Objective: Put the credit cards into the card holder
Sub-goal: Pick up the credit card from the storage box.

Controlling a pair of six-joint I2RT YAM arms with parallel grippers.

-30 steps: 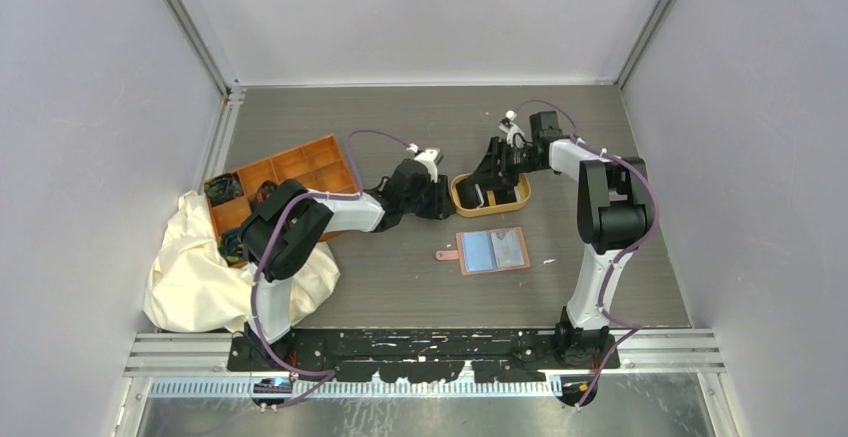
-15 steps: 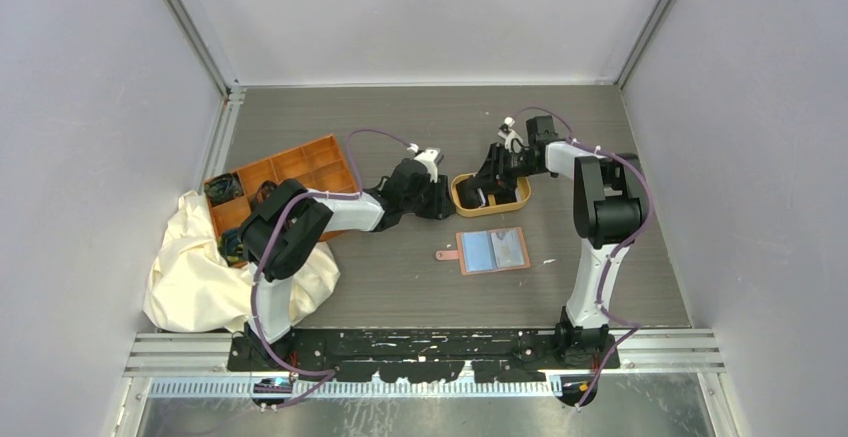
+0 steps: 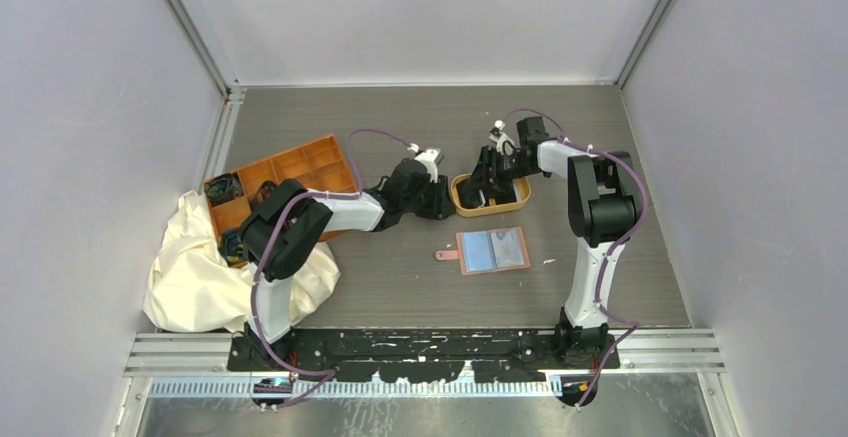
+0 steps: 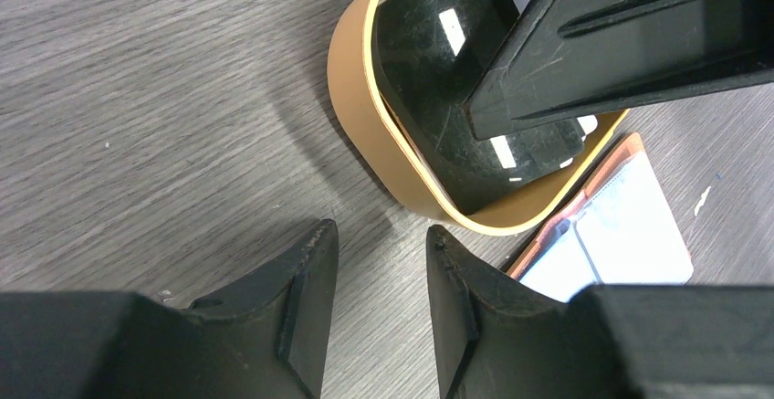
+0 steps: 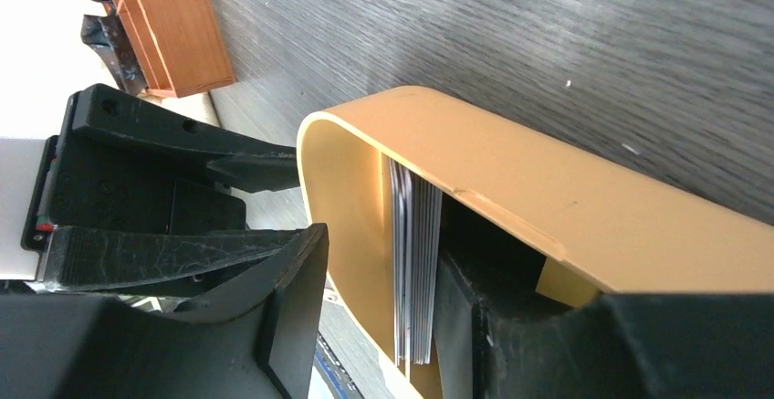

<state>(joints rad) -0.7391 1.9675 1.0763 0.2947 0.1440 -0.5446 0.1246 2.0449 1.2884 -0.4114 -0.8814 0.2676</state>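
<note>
The credit cards [image 5: 415, 271] stand on edge as a thin stack inside the oval tan tray [image 5: 548, 207]; in the left wrist view they show glossy black [image 4: 429, 61]. My right gripper [image 3: 490, 189] [image 5: 379, 253] reaches down into the tray and is open. One finger is inside against the stack. The other finger [image 5: 292, 308] is outside the tray's end wall, with a gap. My left gripper [image 3: 443, 200] [image 4: 379, 230] is open on bare table just left of the tray [image 4: 365, 116]. The card holder [image 3: 493, 250] [image 4: 621, 235] lies open in front of the tray, bluish pockets up.
An orange compartment tray [image 3: 290, 172] with small dark items sits at the left, partly on a crumpled cream cloth [image 3: 200, 267]. Grey walls close the table on three sides. The two grippers are close together at the tan tray's left end.
The right wrist has shifted a little left over the tan tray, its fingers lower in it. The left arm, the tray and the card holder have not moved.
</note>
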